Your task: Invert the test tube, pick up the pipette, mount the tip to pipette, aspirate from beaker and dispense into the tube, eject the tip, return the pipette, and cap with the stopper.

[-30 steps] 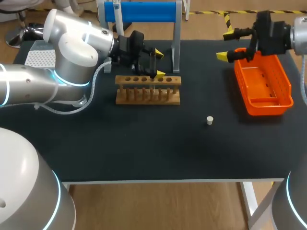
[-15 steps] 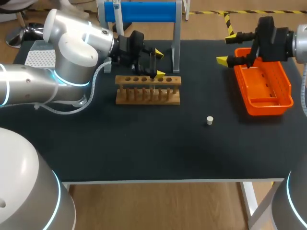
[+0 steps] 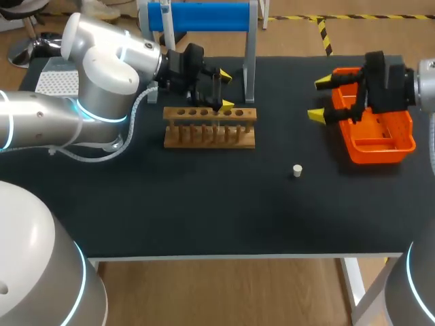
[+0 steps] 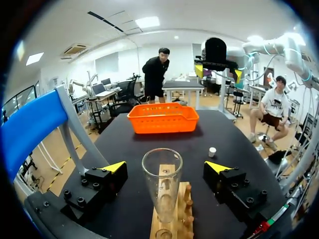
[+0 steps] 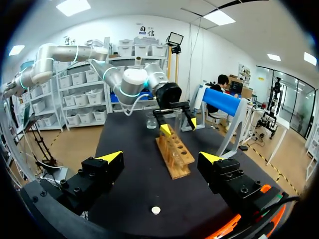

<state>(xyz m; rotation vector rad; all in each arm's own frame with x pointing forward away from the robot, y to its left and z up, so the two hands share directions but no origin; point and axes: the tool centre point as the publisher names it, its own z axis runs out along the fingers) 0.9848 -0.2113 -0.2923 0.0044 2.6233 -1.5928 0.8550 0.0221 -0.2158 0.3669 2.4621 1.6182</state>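
Black table (image 3: 204, 204): wooden rack (image 3: 209, 126), orange basket (image 3: 377, 148), stopper (image 3: 297, 170); left pincer (image 3: 225, 91), right pincer (image 3: 320, 98) wide.

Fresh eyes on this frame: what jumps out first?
The orange basket at the table's right, right gripper open at its end. Then the wooden rack, a clear test tube upright in it between the open fingers of the left gripper. A small white stopper lies alone on the table.

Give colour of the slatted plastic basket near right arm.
Orange; the slatted plastic basket shows best in left wrist view.
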